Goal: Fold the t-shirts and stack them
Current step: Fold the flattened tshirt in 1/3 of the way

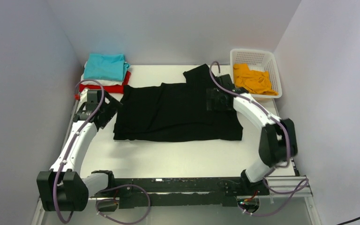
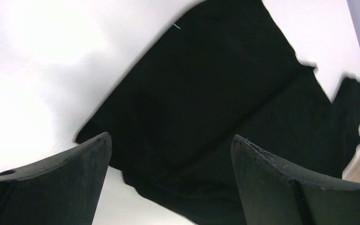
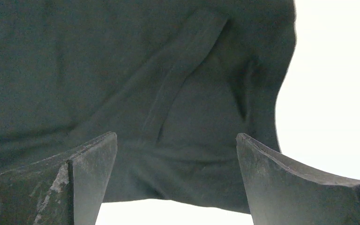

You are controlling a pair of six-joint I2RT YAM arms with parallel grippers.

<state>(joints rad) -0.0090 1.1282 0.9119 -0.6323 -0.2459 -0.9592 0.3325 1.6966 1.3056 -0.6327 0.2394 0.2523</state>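
Your surface (image 1: 168,159) carries the black t-shirt (image 1: 178,112), spread flat. Beyond the shirt's far right corner sits the white basket (image 1: 275,70), holding the orange t-shirt (image 1: 253,79). Off its far left corner, the teal t-shirt (image 1: 105,66) tops a stack (image 1: 117,88). Your left hand (image 2: 171,140) gapes wide and empty at its left edge. Your right hand (image 3: 176,138), equally wide, hangs over its right end.
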